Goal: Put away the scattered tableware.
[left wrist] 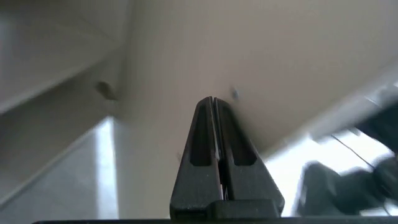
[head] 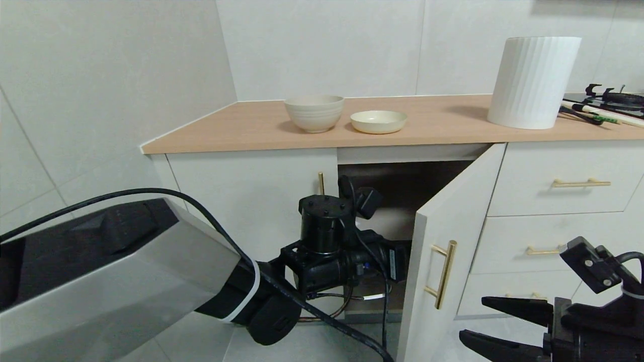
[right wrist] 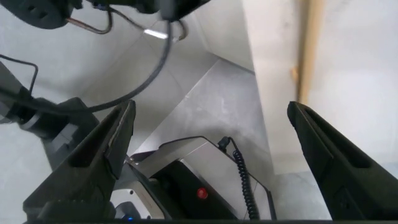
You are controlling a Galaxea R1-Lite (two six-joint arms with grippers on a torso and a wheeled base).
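A beige ribbed bowl (head: pixel 314 113) and a shallow cream plate (head: pixel 378 121) sit side by side on the wooden counter (head: pixel 226 130). Below them a cabinet door (head: pixel 453 236) with a gold handle (head: pixel 443 274) stands open. My left arm reaches into the opening, and its gripper (left wrist: pixel 212 102) is shut with nothing in it, tips close to the pale inner face of the door. My right gripper (head: pixel 473 318) hangs open and low, in front of the door's outer face. The right wrist view shows the door's handle (right wrist: pixel 308 43) beyond the tip of one finger, not between the two.
A tall white ribbed container (head: pixel 533 83) stands on the counter to the right, with chopsticks (head: pixel 598 114) and a stove burner (head: pixel 614 95) beyond it. Drawers with gold handles (head: pixel 578 183) sit right of the open door. Tiled walls close the left side and back.
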